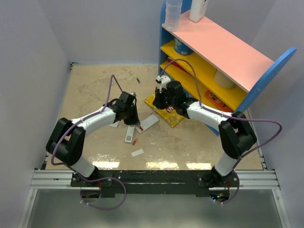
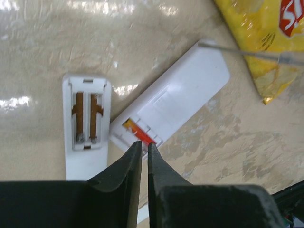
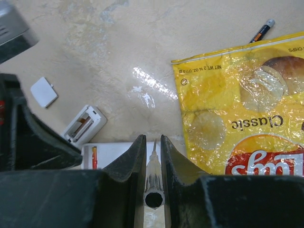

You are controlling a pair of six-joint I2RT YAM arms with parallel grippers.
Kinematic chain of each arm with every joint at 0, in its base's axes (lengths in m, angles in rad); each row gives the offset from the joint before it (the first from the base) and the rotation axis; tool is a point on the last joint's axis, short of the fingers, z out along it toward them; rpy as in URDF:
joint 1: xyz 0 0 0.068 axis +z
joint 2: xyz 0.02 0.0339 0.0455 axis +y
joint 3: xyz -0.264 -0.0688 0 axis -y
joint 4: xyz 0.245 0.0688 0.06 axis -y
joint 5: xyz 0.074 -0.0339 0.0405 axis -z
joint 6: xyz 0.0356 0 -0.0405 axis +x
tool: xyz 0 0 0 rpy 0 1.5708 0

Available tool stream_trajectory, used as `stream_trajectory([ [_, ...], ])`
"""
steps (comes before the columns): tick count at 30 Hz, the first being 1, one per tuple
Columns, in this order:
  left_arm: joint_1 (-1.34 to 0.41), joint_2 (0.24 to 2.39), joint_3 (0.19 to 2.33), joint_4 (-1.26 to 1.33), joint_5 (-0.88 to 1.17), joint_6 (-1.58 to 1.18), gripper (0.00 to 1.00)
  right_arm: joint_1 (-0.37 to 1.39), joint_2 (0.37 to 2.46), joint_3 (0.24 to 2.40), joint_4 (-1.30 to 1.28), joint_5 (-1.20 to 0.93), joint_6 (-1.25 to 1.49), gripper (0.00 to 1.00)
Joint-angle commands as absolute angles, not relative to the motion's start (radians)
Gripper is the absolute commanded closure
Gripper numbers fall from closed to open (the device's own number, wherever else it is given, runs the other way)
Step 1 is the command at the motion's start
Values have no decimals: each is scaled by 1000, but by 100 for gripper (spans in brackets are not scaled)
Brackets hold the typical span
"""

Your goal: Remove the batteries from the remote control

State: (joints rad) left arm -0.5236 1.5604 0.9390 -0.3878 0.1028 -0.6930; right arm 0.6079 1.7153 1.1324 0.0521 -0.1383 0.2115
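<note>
One battery (image 1: 135,141) seems out mid-frame; the second battery (image 2: 144,137) sits in the remote (image 2: 183,92) at my near-closed left gripper (image 2: 145,146), my right gripper (image 3: 153,138) pinching a stick (image 3: 153,171).

Right wrist view:
- Yellow chip bag (image 3: 237,109) lies with its print upside down.
- Brown lettering "Classic" sits mid-bag.
- Small line along the top edge reads "NET WT. 2 … OZ. (77.9 g)"; the fraction is unclear.
- Red logo with white script is cut off by the frame.

Left wrist view:
- Same bag (image 2: 256,33). Only a red logo corner shows, and it is unreadable.
</note>
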Motion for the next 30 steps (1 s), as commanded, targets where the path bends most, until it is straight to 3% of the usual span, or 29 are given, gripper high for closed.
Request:
stream_trajectory([
  [1, -515, 1637, 1052, -373, 83, -627, 85, 609, 1617, 1181, 20, -112, 215, 100],
  [12, -515, 1769, 1187, -439, 3, -595, 85, 607, 1513, 1077, -109, -94, 276, 100],
  [30, -517, 1821, 1189, -454, -12, -591, 85, 607, 1628, 1098, -106, -40, 307, 100],
])
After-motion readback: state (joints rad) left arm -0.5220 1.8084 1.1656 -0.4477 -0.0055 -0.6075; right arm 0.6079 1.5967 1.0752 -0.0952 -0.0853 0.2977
